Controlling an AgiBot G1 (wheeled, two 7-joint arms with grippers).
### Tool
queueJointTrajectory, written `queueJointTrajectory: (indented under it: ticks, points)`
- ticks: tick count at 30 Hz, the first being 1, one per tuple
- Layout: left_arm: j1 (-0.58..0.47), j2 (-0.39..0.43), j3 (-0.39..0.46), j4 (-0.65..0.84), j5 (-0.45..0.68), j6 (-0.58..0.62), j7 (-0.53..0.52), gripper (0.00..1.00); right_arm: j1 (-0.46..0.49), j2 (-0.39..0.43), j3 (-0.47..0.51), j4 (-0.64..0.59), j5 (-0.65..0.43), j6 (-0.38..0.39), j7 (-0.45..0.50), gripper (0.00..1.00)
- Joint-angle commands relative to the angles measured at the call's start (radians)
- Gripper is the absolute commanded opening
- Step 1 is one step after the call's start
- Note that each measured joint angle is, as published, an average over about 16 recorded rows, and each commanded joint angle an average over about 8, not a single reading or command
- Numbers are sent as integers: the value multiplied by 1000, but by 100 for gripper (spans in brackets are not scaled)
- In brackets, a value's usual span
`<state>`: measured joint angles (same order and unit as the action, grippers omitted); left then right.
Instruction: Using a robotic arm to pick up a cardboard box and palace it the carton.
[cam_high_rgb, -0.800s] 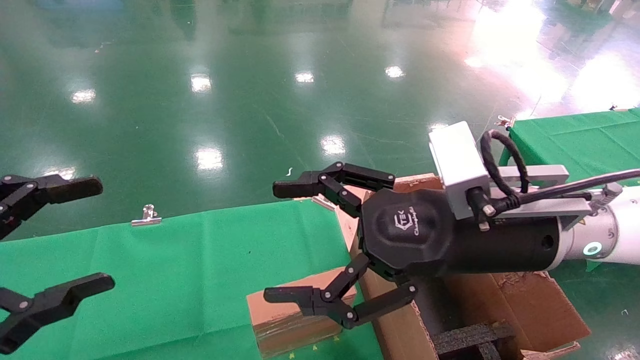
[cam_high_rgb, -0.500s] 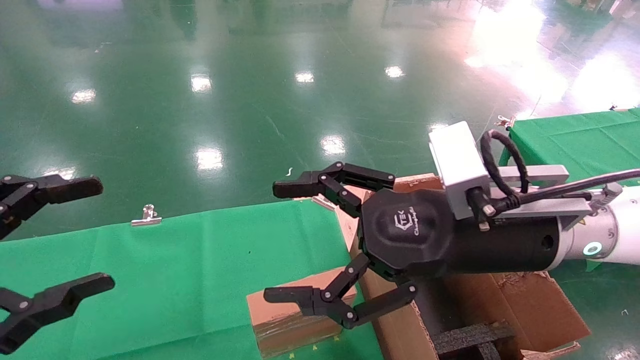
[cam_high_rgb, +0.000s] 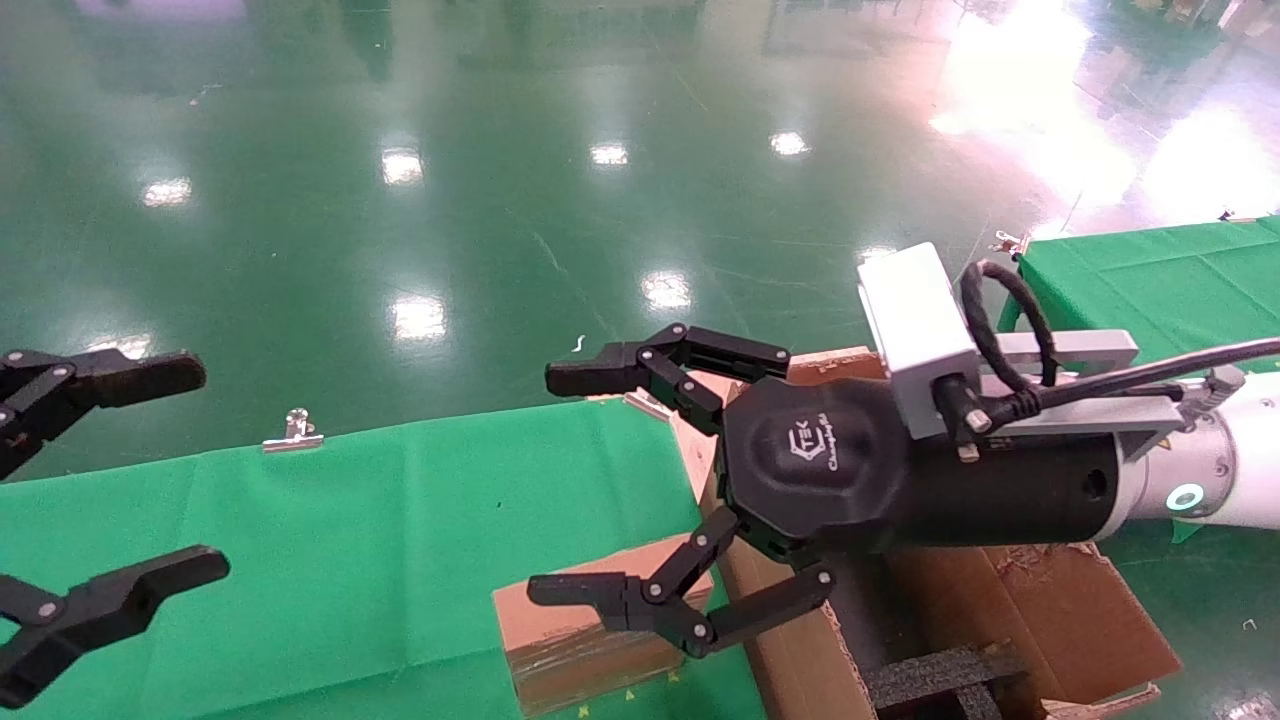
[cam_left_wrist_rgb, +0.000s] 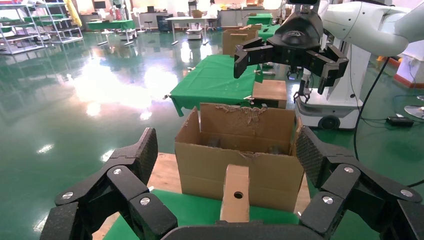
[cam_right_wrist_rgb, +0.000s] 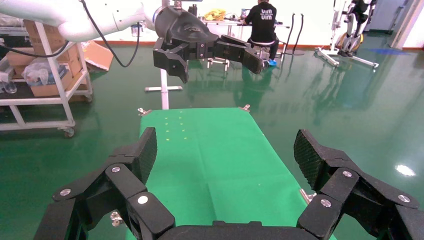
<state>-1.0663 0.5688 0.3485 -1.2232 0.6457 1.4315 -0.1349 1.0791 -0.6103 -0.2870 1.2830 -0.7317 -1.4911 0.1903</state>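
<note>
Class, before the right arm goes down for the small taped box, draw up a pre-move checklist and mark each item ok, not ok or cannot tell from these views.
1. Right claw open wide enough for a grasp: ok, both fingers spread and holding nothing.
2. Cardboard box on the green cloth, closed and ungrasped: ok.
3. Claw lined up over the box: not ok; only one finger overlaps it in the head view.
4. Carton open beside the box: ok, flaps up.
5. Free room inside the carton: cannot tell; black foam inserts fill part of it.
6. Left claw away from the box: ok, open at the cloth's far left.
</note>
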Motion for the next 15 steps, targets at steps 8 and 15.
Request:
queueJointTrajectory:
  ticks: [8, 15]
  points:
    - [0, 0, 0, 0, 0, 0, 0, 0, -1, 0, 1, 0, 0, -1, 0, 100]
    - [0, 0, 0, 0, 0, 0, 0, 0, 10, -6, -5, 0, -13, 7, 1, 100]
